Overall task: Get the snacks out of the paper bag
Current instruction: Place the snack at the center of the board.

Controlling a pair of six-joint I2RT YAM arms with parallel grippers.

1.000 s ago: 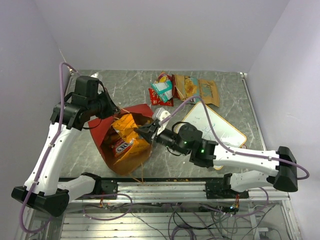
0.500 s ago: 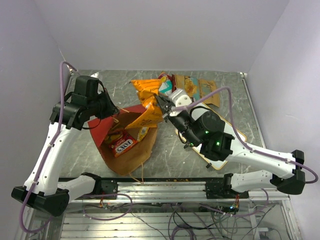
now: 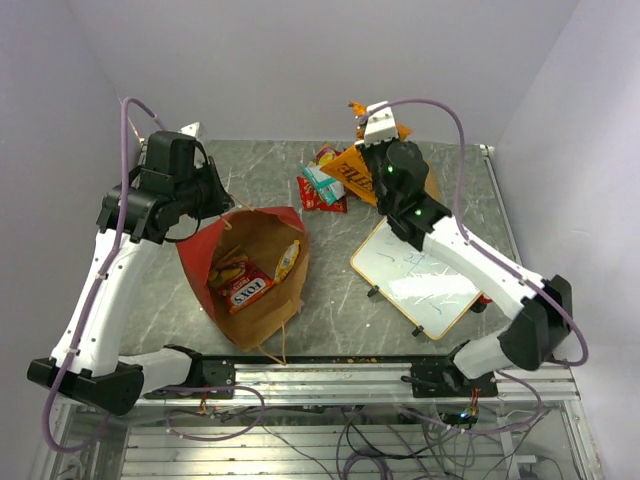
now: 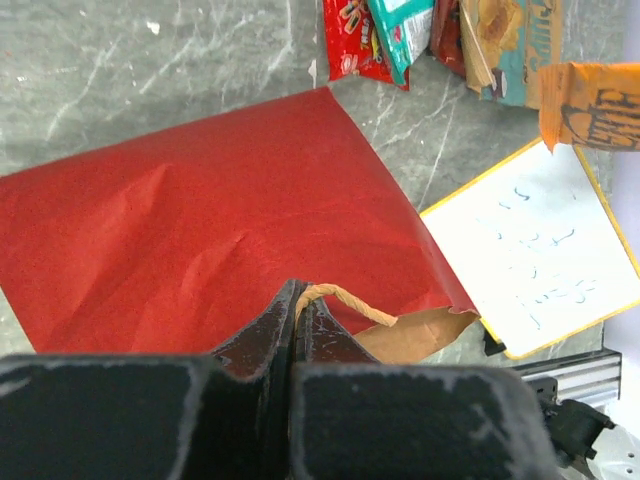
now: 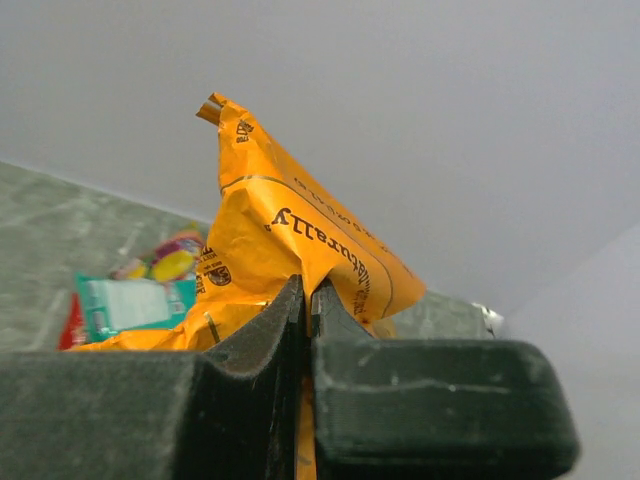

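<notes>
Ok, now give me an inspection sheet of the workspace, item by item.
Surface: grey marbled table.
Job's things: paper bag open, packets inside; more snacks piled at far edge.
Clutter: whiteboard right of the bag.
Grippers: left gripper shut on bag handle; right gripper shut on orange packet, held up in the air.
Cables: purple cables along both arms; loose wiring below front rail.
Surroundings: plain walls.
</notes>
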